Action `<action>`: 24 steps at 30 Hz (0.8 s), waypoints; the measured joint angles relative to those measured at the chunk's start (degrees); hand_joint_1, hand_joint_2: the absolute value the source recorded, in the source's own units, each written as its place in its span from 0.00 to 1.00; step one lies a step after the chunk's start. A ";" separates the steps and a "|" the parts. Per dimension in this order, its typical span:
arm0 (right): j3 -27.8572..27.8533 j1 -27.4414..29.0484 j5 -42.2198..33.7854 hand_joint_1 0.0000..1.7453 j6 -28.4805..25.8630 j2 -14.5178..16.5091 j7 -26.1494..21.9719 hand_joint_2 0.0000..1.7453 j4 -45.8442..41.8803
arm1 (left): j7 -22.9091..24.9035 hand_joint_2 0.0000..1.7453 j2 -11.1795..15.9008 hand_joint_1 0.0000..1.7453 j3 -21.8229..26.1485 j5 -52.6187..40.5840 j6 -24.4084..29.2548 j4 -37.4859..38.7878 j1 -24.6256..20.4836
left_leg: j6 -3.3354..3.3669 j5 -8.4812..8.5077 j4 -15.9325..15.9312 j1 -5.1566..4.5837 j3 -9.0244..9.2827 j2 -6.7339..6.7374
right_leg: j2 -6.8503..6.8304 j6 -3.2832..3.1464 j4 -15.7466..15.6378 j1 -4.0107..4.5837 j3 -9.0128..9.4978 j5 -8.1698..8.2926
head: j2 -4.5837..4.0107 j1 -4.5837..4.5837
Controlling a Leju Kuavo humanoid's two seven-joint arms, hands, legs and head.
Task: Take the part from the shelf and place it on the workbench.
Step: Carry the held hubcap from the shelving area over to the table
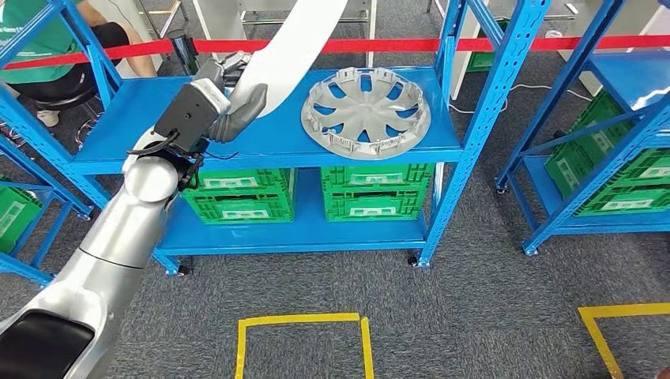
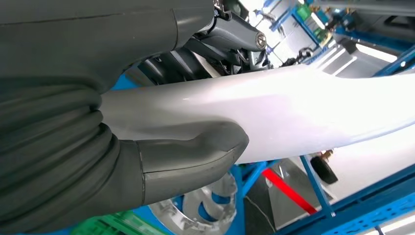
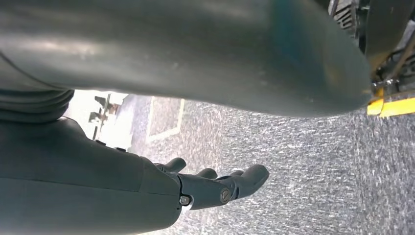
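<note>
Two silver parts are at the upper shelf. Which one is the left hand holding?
The long curved strip, held by the left hand with its thumb pressed across it. The round wheel cover lies flat on the blue shelf, untouched.

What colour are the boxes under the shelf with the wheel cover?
The crates are green, with pale labels on their fronts. The head view shows them best.

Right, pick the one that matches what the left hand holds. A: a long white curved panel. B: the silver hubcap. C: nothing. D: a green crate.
A: the left hand grips the long white curved panel above the blue shelf, its thumb pressed on the panel in the left wrist view, while the silver hubcap lies untouched on the shelf.
</note>
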 joint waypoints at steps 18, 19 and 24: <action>0.04 -0.57 -0.57 0.00 -0.32 -0.80 0.33 0.00 0.00 | -0.61 1.00 0.86 1.00 -0.11 0.32 0.85 1.01 0.45 | -0.85 10.30 1.27 0.54 -11.85 0.47 | -0.03 -0.27 0.12 0.21 8.70 -8.83 | 0.00 0.05; 0.03 -0.60 -0.61 0.00 -0.38 -0.78 0.35 0.00 0.00 | -0.61 1.00 0.82 1.00 -0.15 0.38 0.85 1.27 0.34 | -1.23 8.78 2.25 0.64 -12.29 0.39 | -0.14 -0.71 -0.02 0.12 8.13 -8.09 | 0.00 0.02; -0.01 -0.56 -0.69 0.00 -0.40 -0.75 0.37 0.00 0.00 | -0.62 1.00 0.69 1.00 -0.40 0.53 0.84 2.22 0.07 | -2.37 -1.18 16.69 1.01 -14.29 0.26 | -0.19 -1.11 -0.07 0.01 3.55 -4.11 | 0.00 -0.17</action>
